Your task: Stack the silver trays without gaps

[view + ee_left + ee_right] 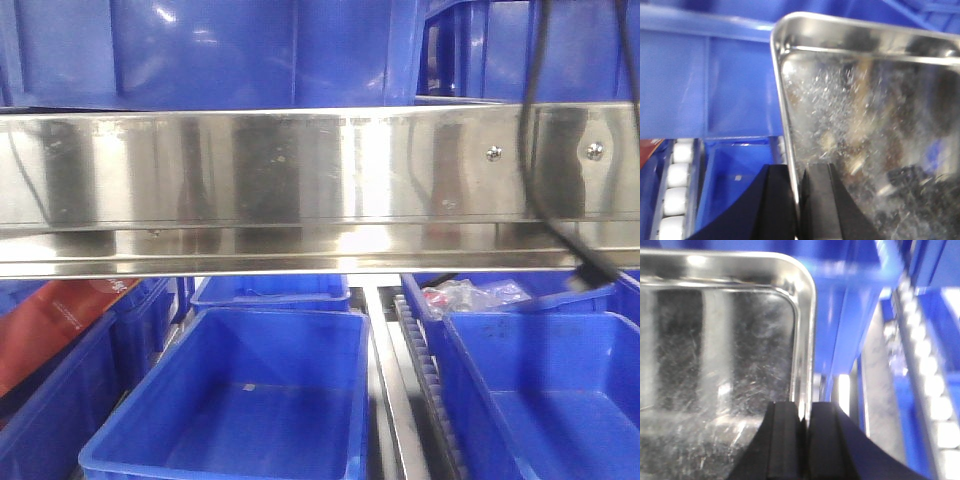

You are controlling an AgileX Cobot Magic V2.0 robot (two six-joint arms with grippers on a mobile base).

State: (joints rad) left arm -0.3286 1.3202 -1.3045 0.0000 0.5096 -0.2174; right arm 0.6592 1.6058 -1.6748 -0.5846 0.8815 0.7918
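Note:
A silver tray point(300, 180) is held up in the air between my two arms; in the front view its long side wall fills the width of the frame. My left gripper point(799, 200) is shut on the tray's left rim point(785, 115), one finger outside and one inside the scratched pan point(870, 140). At the other end my right gripper point(804, 440) is shut on the right rim point(807, 340), with its inner finger over the tray floor point(730, 365). Only this one tray shows.
Blue plastic bins lie below: one point(240, 400) at centre, another point(550, 400) at right, more behind. A roller conveyor rail point(395, 390) runs between them. A large blue crate point(220, 50) stands behind the tray. A black cable point(545, 150) hangs at right.

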